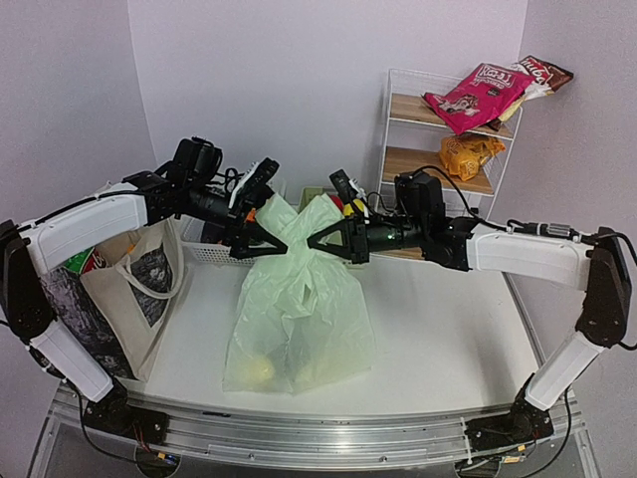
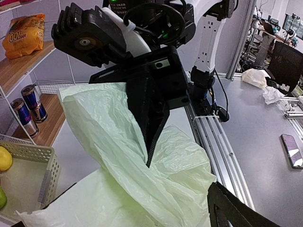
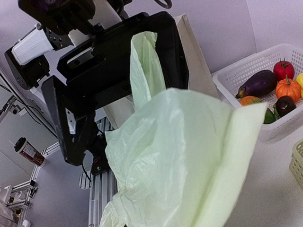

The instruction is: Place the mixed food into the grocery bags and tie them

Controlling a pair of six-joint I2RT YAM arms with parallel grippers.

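Where it stands at mid-desk, the pale-green plastic bag (image 1: 299, 319) has its long axis upright: broad base on the desk (image 1: 448, 329), neck gathered, two handle ears pointing up and apart. No print on it can be read. A yellow fruit (image 1: 257, 370) shows through its lower left corner. The left pincer (image 1: 279, 242) and right pincer (image 1: 315, 240) meet at the neck from opposite sides, the right closed on the plastic, the left still open.

Left of the bag, the canvas tote (image 1: 109, 289) stands open, its black-and-white panel facing the bag. On the wire shelf (image 1: 413, 108) at the far right lies an orange packet (image 2: 22, 34) – white figures on it look like 100 – with drink cans (image 2: 34, 101) a shelf below. A pink packet (image 1: 476, 92) lies on top, its lettering too small to read. A white basket (image 3: 284, 127) holds vegetables.
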